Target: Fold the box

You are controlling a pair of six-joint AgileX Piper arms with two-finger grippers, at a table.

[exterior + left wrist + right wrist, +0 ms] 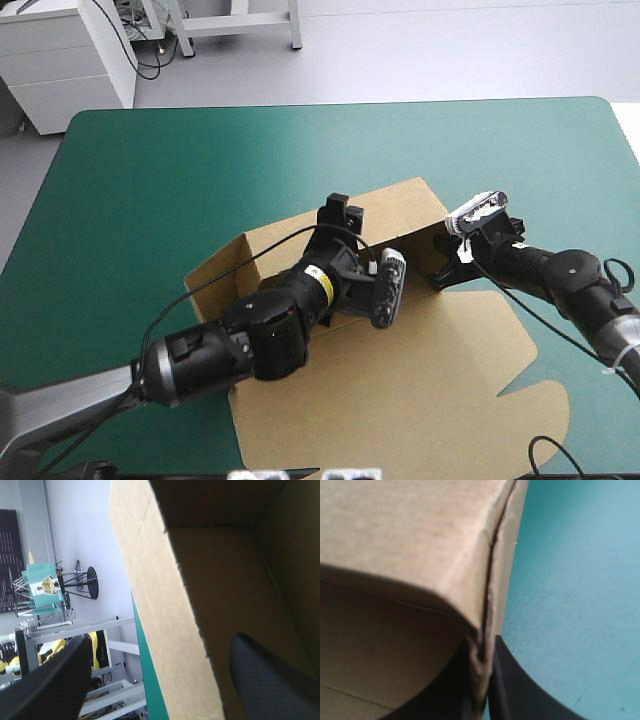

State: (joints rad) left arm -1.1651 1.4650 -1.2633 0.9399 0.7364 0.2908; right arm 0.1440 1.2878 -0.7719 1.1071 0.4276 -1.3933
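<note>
**Box.** The box [400, 380] is a part-formed open tray of brown board. Its far wall and left wall stand raised, and the hollow behind them is in shadow. The lid lies flat, on the side of the tray toward the near edge of the surface. The lid's outer edge is cut in rounded lobes with a notch on its right side. In the left wrist view the box [165, 620] shows a raised wall edge-on, with a scored line along its top face and the inner floor and a corner beyond. In the right wrist view the box [410, 540] shows a right-hand corner, where two layers of board meet along a dark seam.

**Left pincer.** The left pincer [342, 213] is at the far wall of the box. In its own view the left pincer [160, 639] is spread, with one black finger outside the wall and the other inside the tray. Neither finger is seen touching the board.

**Right pincer.** The right pincer [443, 268] is at the right corner of the tray. In its own view the right pincer [482, 650] is pressed almost together, pinching the doubled board at the seam.

**Surface.** The surface [150, 180] has a teal-green cover. The box rests on it about midway between the left and right edges, and the lid reaches close to the near edge. Bare cover lies to the left, to the right and beyond the box. The surface [570, 580] lies well below the pinched corner.
</note>
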